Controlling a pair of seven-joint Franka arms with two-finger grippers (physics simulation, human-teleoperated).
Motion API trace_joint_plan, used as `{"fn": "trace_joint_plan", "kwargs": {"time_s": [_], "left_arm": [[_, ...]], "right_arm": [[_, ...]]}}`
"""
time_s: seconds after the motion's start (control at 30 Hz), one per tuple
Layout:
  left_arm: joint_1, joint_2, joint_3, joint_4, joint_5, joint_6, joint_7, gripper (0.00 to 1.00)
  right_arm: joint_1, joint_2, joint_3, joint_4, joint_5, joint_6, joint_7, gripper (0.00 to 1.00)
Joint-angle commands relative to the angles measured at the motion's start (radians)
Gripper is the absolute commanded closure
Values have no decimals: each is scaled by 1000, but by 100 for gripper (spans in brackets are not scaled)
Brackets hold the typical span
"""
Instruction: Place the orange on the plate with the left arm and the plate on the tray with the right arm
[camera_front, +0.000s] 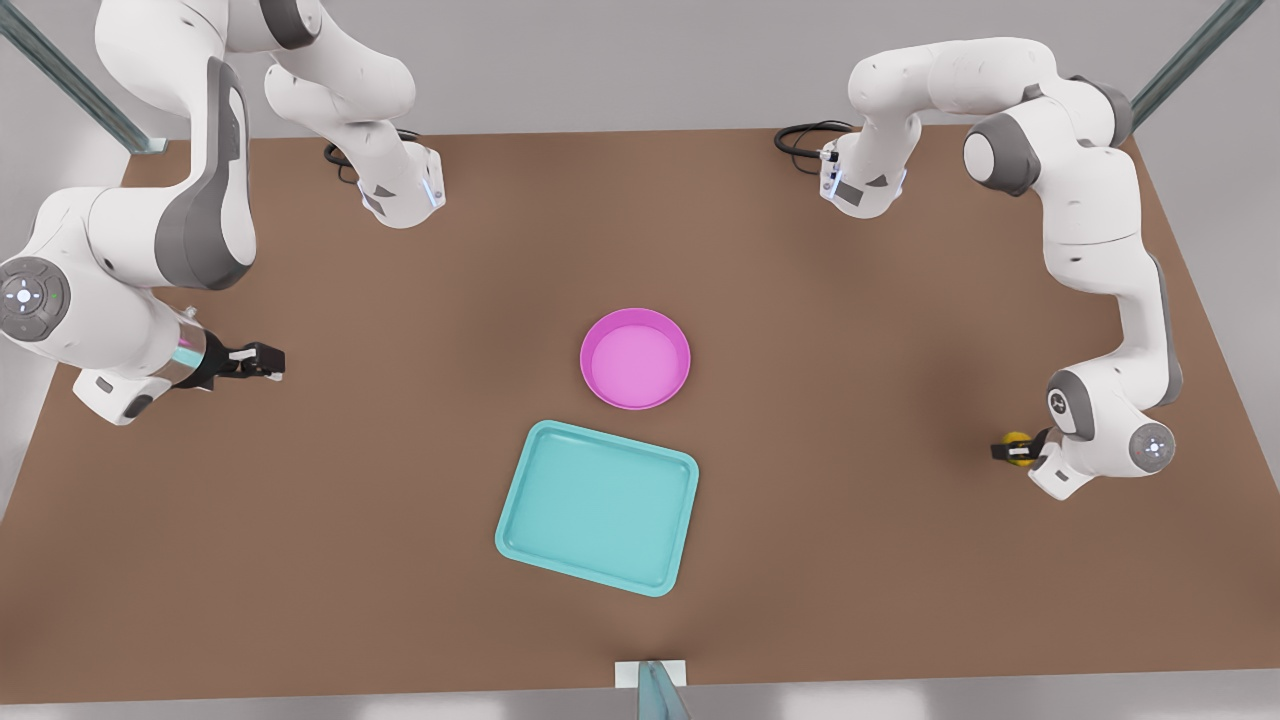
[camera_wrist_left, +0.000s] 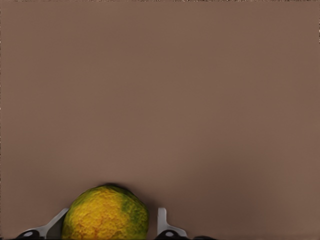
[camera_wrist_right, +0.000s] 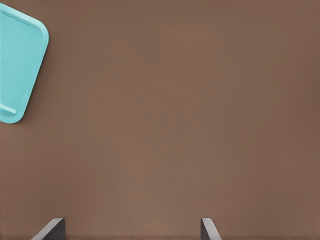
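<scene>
The yellow-orange, green-mottled orange (camera_wrist_left: 106, 215) lies on the brown table between the fingers of my left gripper (camera_wrist_left: 112, 222). One finger (camera_wrist_left: 163, 220) stands a small gap off the fruit, so the gripper is open around it. In the front view this gripper (camera_front: 1012, 450) and the orange (camera_front: 1017, 438) are at the far right. The pink plate (camera_front: 635, 358) sits mid-table, with the teal tray (camera_front: 597, 505) just in front of it. My right gripper (camera_front: 258, 360) hovers at the front view's left, open and holding nothing, far from the plate. A corner of the tray (camera_wrist_right: 20, 65) appears in the right wrist view.
Both arm bases (camera_front: 400, 190) stand at the table's far edge with black cables (camera_front: 800, 140) beside them. A small bracket (camera_front: 650, 680) sits at the near edge. Bare brown tabletop (camera_front: 850, 330) lies between the orange and the plate.
</scene>
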Motion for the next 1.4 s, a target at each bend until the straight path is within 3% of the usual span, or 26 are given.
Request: {"fn": "trace_joint_plan", "kwargs": {"time_s": [0.0,0.33,0.5,0.63,0.7,0.8,0.93,1.13,1.2,1.23,1.37], "left_arm": [[0,-3,0,1,2,9,45,32],[2,12,0,1,0,37,34,31],[-29,-83,-1,-2,-9,-49,-5,32],[-354,-178,-21,51,-14,-201,-352,32],[-511,-175,-96,106,-17,-247,-605,32],[-581,-132,-251,185,-15,-238,-919,32],[-788,-75,-257,220,-18,-233,-1225,32],[-882,-3,-257,219,-60,-227,-1277,31],[-891,14,-257,219,-52,-225,-1274,27],[-891,18,-257,219,-49,-227,-1274,0],[-887,-6,-239,223,-44,-247,-1253,0]], "right_arm": [[-1,-1,0,0,2,0,-4,0],[2,16,-2,28,8,-3,-7,0],[16,16,3,65,-15,-17,-6,0],[10,19,3,77,-1,-17,-7,0],[11,20,3,77,-5,-17,-7,0],[11,20,3,77,-8,-17,-7,0],[13,22,3,77,-6,-17,-7,0],[13,22,3,77,-6,-17,-7,0],[13,22,3,77,-6,-17,-9,0],[13,22,3,77,-6,-17,-9,0],[13,25,4,77,-6,-17,-9,0]]}}
